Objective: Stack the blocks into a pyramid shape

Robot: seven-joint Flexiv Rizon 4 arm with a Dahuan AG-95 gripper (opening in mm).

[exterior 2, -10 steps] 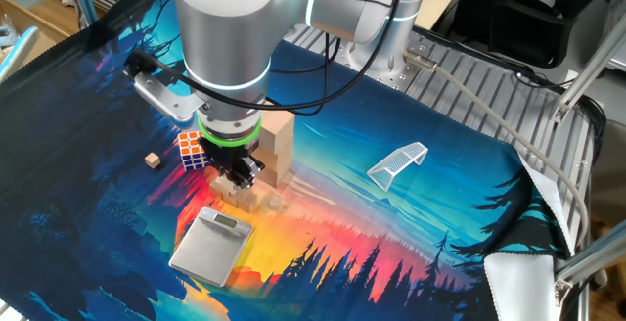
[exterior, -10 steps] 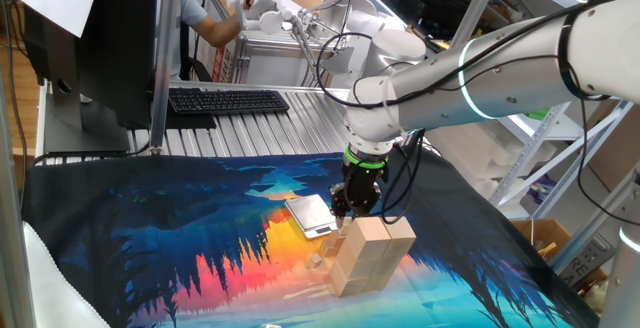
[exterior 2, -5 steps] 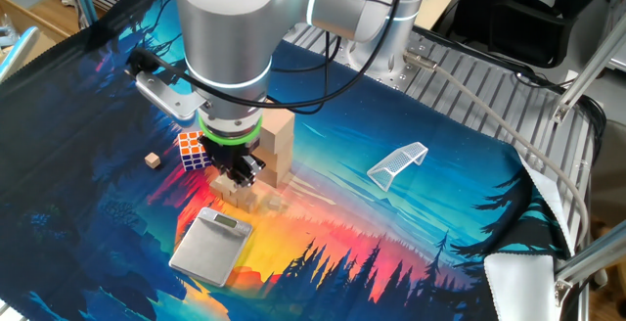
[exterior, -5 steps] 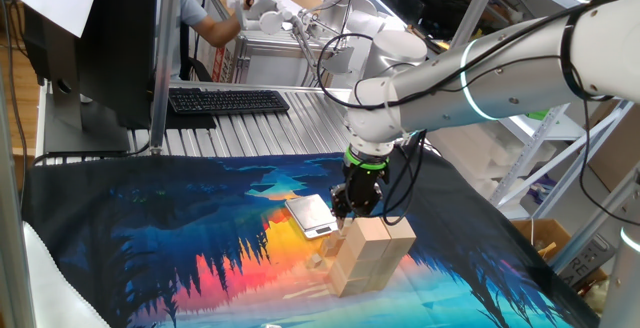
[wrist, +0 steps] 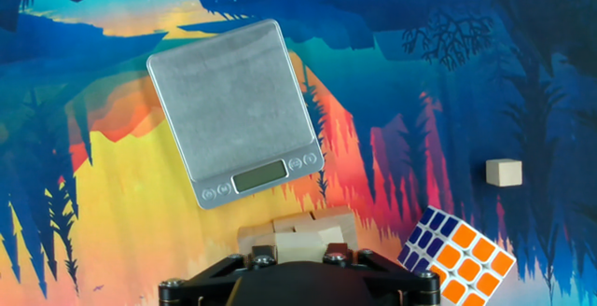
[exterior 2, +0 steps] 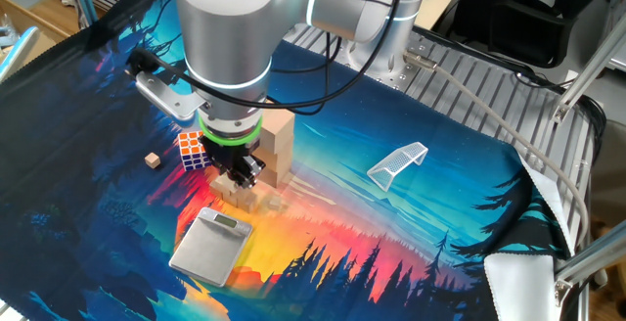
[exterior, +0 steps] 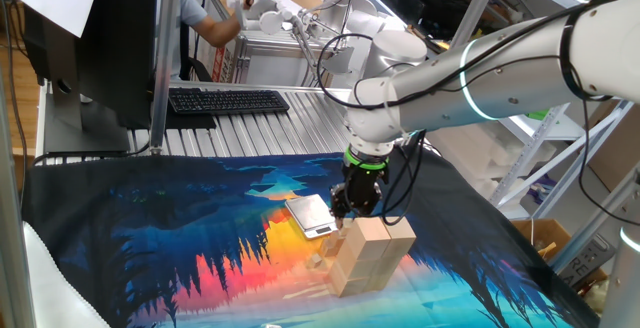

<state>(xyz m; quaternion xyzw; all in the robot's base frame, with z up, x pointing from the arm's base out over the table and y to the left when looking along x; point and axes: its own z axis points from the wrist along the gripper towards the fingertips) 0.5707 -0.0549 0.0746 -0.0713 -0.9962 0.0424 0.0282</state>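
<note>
Pointing straight down, the tool [exterior 2: 238, 176] is hanging low over a small cluster of pale wooden blocks [exterior 2: 251, 200] on the desk [exterior 2: 411, 223], which is covered by a mat printed with a sunset forest scene. How its jaws are standing I cannot tell: in both fixed views the fingers are hidden against the dark wrist, and in the hand view the tool's own black housing is covering them. Directly beneath it the hand view is showing the tops of a few small tan blocks [wrist: 300, 232], pressed close together. Just behind the tool (on the side nearer the arm's base) a stack of larger wooden bricks [exterior: 368, 256] is standing, close against the fingers; whether they touch cannot be made out. A flat silver scale [wrist: 234, 112] is lying on the far side of the tool, near the small blocks but apart from them. A colourful puzzle cube [wrist: 456, 259] is sitting just beside the tool, and one lone small wooden cube [wrist: 504, 172] is lying farther out beyond it. A white mesh piece [exterior 2: 397, 162] is resting well apart on the other side.
</note>
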